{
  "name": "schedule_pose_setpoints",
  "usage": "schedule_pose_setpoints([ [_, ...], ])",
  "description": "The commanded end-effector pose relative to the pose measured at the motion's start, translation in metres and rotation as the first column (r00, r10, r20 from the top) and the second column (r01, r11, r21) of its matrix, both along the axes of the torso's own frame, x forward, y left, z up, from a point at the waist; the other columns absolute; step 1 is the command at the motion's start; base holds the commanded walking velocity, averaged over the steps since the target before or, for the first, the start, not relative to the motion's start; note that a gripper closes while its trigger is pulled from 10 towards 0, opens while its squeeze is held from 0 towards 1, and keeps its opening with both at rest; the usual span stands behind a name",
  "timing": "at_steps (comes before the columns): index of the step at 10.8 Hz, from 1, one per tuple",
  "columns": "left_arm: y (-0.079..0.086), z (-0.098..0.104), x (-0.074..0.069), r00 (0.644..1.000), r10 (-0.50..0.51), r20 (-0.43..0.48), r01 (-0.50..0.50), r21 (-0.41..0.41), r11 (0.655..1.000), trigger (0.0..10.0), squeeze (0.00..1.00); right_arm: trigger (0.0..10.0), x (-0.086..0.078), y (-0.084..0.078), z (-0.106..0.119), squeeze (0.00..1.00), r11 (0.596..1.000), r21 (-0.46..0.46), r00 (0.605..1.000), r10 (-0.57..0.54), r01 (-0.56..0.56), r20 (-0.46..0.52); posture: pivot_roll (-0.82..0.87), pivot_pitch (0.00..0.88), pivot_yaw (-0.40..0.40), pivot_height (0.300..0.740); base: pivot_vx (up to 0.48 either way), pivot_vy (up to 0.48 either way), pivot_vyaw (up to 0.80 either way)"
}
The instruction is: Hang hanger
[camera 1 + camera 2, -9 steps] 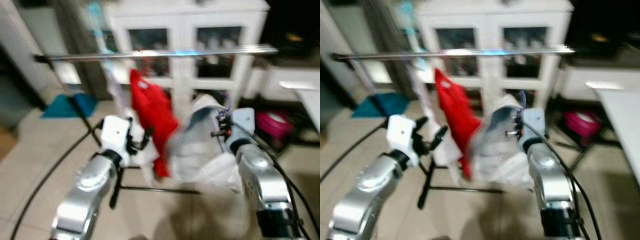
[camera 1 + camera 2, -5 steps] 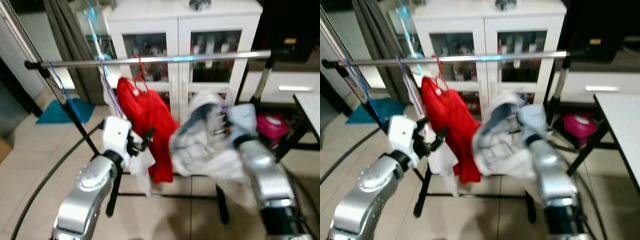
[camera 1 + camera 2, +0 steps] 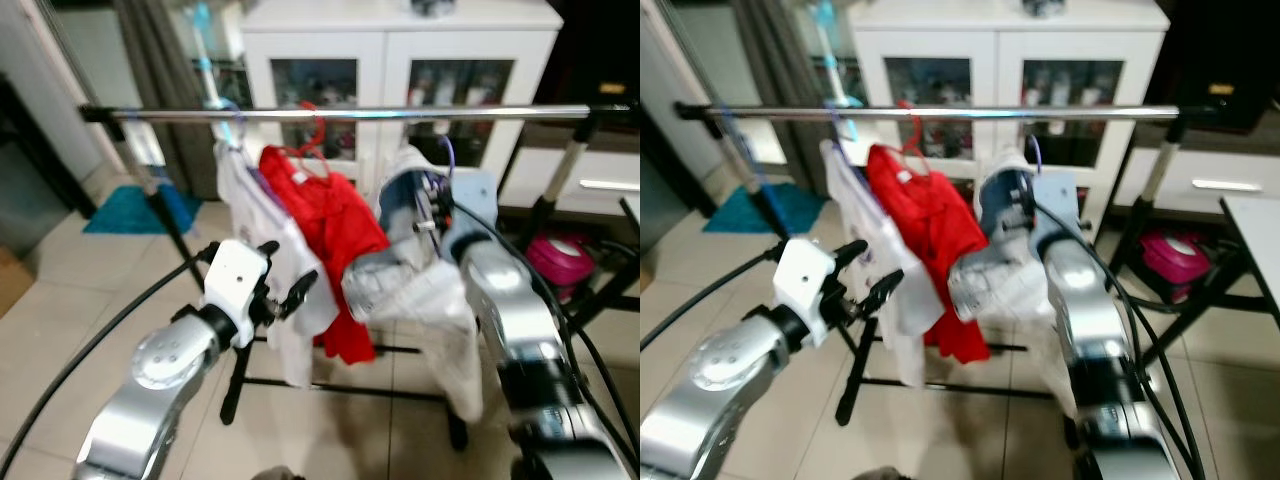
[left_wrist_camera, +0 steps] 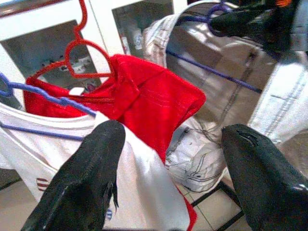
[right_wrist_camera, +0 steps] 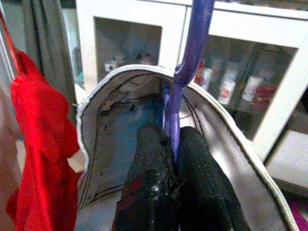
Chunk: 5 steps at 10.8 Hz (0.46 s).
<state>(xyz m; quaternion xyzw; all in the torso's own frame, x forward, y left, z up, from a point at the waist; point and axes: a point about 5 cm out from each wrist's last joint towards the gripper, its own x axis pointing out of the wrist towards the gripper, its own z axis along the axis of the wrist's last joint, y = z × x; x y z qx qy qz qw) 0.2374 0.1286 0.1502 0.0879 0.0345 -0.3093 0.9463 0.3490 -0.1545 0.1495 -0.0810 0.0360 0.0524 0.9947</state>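
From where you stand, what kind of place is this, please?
Probably a room in a home, used for drying or storing clothes. A metal clothes rail carries a red garment and a white shirt on hangers, a white cabinet with glass doors stands behind it, and the floor is tiled.

The hanger (image 5: 185,62) stands between the right gripper's (image 5: 172,144) fingers (image 5: 149,159), with the jacket (image 3: 420,280) hanging under them. The rail (image 3: 350,114) runs above. The red garment (image 4: 144,106) hangs beyond the left gripper (image 4: 171,159), the cabinet (image 3: 400,60) behind.
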Motion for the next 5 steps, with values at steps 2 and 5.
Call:
schedule_pose_setpoints([
  [2,0.004,0.007,-0.005,1.0,-0.027,0.008,0.026,0.014,1.0,10.0,0.0,10.0,0.019,0.004,0.026,0.0,0.999,0.044,0.994,-0.019,0.015,0.108,0.02,0.033,0.085,0.74,0.0,0.0,0.0],
  [5,-0.007,0.028,-0.021,0.983,-0.179,0.035,0.181,-0.092,0.979,10.0,0.0,10.0,0.051,0.008,0.049,0.0,0.997,0.047,0.991,-0.063,0.058,0.114,0.08,0.08,0.069,0.74,0.0,0.0,0.0],
])
